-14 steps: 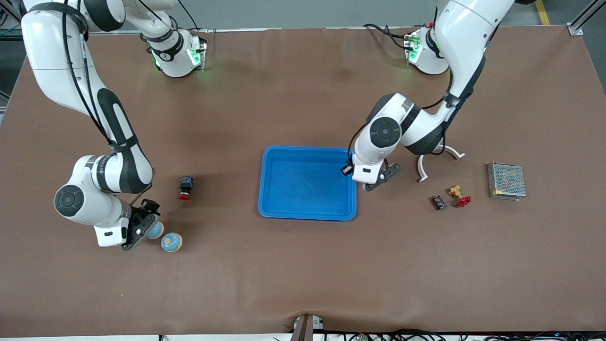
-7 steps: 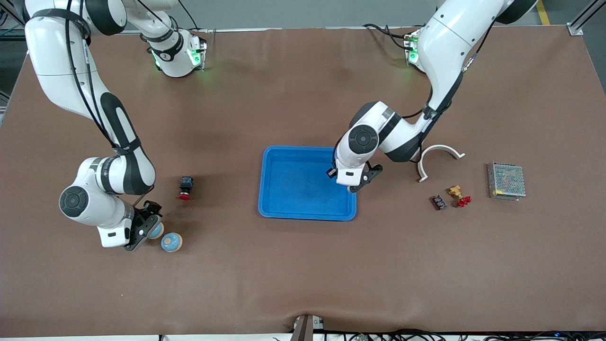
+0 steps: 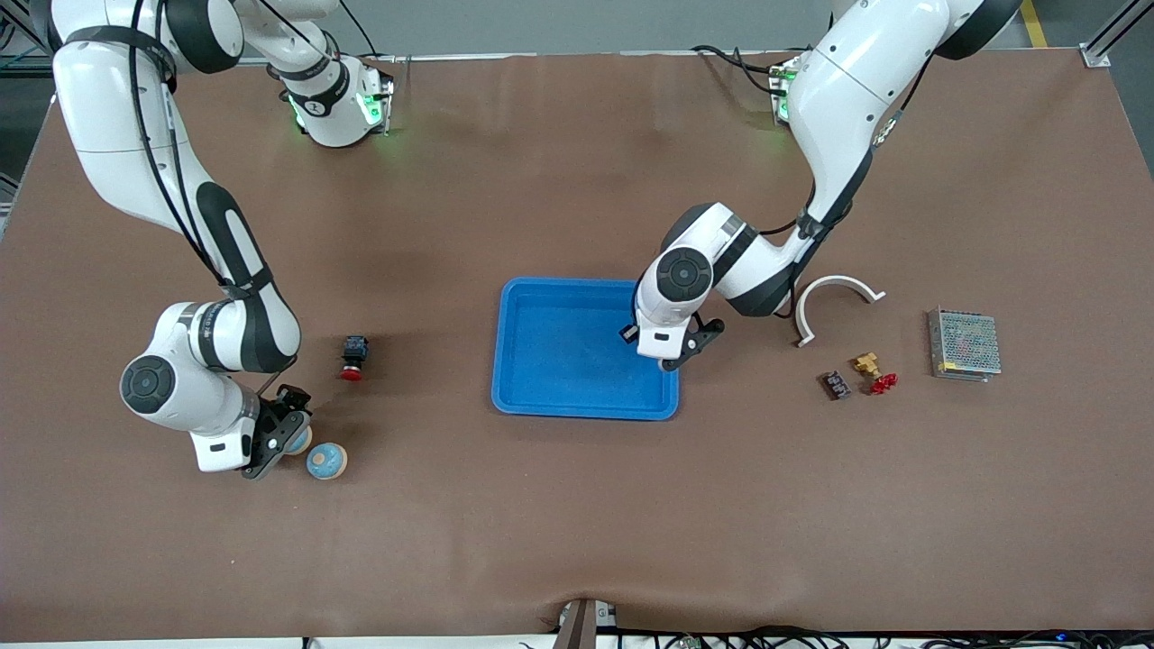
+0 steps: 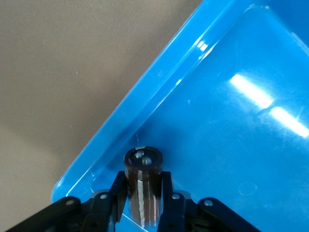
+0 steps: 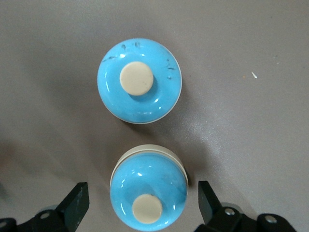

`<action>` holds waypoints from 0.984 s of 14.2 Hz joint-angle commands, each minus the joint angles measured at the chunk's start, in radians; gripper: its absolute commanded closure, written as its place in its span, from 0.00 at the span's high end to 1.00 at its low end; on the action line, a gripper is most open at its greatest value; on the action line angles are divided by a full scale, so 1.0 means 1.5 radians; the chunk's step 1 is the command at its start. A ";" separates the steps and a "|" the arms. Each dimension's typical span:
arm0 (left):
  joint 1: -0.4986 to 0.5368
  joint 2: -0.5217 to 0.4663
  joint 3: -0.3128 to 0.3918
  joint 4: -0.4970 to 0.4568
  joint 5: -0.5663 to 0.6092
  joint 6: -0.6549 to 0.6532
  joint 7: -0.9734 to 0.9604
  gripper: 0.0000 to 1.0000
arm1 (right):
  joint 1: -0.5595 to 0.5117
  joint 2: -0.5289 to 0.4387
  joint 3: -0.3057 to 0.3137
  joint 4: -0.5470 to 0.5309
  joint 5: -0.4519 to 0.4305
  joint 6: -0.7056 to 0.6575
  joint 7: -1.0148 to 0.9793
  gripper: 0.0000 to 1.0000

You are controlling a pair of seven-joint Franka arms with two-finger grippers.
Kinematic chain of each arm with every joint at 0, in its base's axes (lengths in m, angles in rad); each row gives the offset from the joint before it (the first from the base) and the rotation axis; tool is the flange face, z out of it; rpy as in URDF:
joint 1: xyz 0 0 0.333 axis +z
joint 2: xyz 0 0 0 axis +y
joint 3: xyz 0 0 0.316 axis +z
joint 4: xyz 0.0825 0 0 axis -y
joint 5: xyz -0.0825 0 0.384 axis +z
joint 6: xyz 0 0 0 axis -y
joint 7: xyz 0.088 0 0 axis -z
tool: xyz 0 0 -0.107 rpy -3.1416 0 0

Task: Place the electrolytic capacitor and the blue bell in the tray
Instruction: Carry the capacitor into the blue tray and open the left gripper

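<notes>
In the front view, the left end effector (image 3: 674,359) has moved from beside the shallow bright-blue plastic tray (image 3: 584,348) to over its edge. In the left wrist view, it grips the dark cylindrical capacitor (image 4: 143,183) above the tray floor. In the right wrist view, the right end effector (image 5: 143,208) stands open around one round blue bell (image 5: 149,192); a second bell (image 5: 139,80) lies just beside.

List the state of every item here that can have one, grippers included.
left gripper: over the tray's corner, jaws around the capacitor.
capacitor: upright between the jaws, not yet let go.
tray: on the table, nothing lying in it.
right gripper: jaws open, straddling one bell.
blue bells: two, both on the table, neither gripped.
</notes>
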 commanded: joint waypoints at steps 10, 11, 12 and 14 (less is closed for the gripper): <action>0.072 -0.075 0.004 0.099 0.019 -0.191 0.066 0.99 | -0.007 0.013 0.005 0.015 0.027 0.002 -0.016 0.58; 0.090 -0.083 0.004 0.096 0.019 -0.208 0.092 0.97 | -0.007 0.013 0.005 0.015 0.027 0.002 -0.015 0.54; 0.110 -0.089 0.003 0.096 0.019 -0.217 0.118 0.94 | -0.007 0.013 0.005 0.016 0.027 0.000 -0.010 0.54; 0.143 -0.098 0.004 0.094 0.020 -0.231 0.146 0.91 | -0.006 0.013 0.005 0.030 0.043 -0.008 -0.008 0.51</action>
